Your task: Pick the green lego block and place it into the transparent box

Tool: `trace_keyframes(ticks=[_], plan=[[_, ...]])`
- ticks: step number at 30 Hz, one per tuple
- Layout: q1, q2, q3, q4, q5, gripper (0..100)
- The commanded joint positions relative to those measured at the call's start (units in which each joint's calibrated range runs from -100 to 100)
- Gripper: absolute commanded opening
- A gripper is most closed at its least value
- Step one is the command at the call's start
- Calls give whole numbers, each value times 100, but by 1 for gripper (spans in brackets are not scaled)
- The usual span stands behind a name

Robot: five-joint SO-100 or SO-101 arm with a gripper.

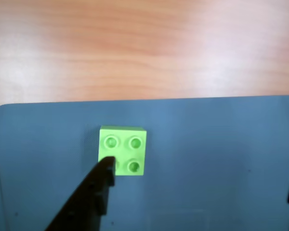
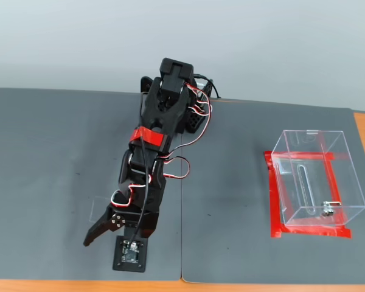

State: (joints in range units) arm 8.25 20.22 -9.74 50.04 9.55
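Observation:
In the wrist view the green lego block (image 1: 123, 149) sits studs-up on the dark grey mat (image 1: 207, 144), near the mat's far edge. My gripper (image 1: 201, 172) is open wide. One black finger (image 1: 91, 197) reaches up from the lower left and overlaps the block's near left corner; the other finger barely shows at the right edge. In the fixed view the arm (image 2: 155, 152) stretches toward the front of the table and hides the block. The transparent box (image 2: 313, 179) stands empty and upright far to the right.
The box stands on a square marked with red tape (image 2: 274, 201). Two grey mats meet at a seam (image 2: 182, 243) just right of the arm. Bare wooden table (image 1: 144, 48) lies beyond the mat's edge in the wrist view.

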Motion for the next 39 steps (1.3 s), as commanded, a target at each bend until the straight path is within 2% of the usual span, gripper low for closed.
trace_keyframes(ticks=[1, 39], plan=[[-61, 34, 147, -221, 17, 40], [-225, 1187, -287, -169, -4, 40]])
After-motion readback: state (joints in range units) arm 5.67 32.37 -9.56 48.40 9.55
